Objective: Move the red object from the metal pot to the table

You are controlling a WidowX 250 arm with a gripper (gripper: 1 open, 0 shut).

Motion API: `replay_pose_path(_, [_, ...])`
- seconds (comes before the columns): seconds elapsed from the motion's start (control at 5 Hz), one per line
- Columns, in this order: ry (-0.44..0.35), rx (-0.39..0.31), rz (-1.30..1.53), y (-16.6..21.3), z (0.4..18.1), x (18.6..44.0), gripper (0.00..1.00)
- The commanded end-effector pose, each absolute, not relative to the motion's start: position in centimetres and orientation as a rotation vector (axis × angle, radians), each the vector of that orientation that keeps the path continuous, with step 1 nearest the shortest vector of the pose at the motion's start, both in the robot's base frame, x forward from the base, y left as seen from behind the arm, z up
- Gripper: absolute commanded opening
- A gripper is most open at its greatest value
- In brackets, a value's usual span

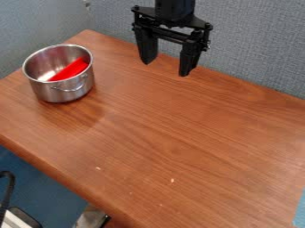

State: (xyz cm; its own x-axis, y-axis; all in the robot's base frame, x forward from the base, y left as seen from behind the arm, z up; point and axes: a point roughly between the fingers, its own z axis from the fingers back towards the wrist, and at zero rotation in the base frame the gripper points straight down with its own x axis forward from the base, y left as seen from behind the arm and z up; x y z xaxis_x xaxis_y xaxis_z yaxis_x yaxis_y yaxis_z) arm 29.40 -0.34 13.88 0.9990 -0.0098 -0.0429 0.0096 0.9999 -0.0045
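The claw (pixel 169 61) hangs above the far side of the table (pixel 179 134), pointing down, its two dark fingers (pixel 144 49) spread wide with nothing between them. It holds nothing and touches nothing.

The red block (pixel 71 69) lies inside the pot (pixel 60 75), resting on the bottom and leaning towards the right-hand wall. The pot stands upright near the table's left corner, well apart from the claw. A small handle can be made out on its near side.

Judgement on progress: the task has not begun in any material sense. The block is untouched and the approach is the step in hand. The next move calls for carrying the claw across to the pot, centring it over the block, and lowering the fingers inside the rim without striking the steel wall. The block sits close to one side, so clearance on that side looks tight; a finger catching the rim could shove or tip the pot. The fingers would do best to close across the block's narrower sides.

Surface: brown wood with reddish grain, smooth, a few pale specks towards the near edge, a rounded corner at left. Ample bare wood lies between pot and claw for setting the block down.

Room: a plain grey-blue wall behind the table; bluish floor below the near edge.
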Motion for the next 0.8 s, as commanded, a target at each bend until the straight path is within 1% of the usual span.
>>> replay_pose_path(0.0, [0.062, -0.006, -0.007, -0.2, 13.4, 29.3, 1.00])
replay_pose_path(0.2, [0.068, -0.013, 0.044, 2.3, 13.2, 29.2, 1.00])
replay_pose_path(0.6, [0.021, -0.009, 0.156, 10.2, 13.9, 28.7, 1.00])
